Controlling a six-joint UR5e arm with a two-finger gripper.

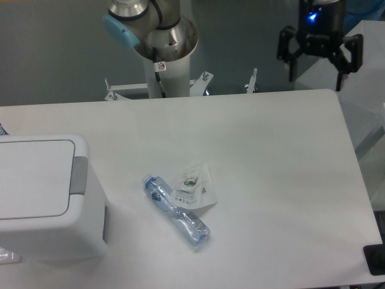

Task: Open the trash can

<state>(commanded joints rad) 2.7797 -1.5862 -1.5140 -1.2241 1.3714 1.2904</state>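
The trash can (45, 198) is a large white boxy bin at the table's left front, its flat lid lying shut. A grey push strip (79, 175) runs along the lid's right edge. My gripper (317, 76) hangs high at the back right, above the table's far edge, far from the bin. Its black fingers (293, 67) are spread open with nothing between them.
A crushed clear plastic bottle (175, 211) with a blue cap lies mid-table, and a small clear packet (194, 187) rests against it. The arm's base column (163, 54) stands behind the table's far edge. A dark object (375, 259) sits at the front right corner.
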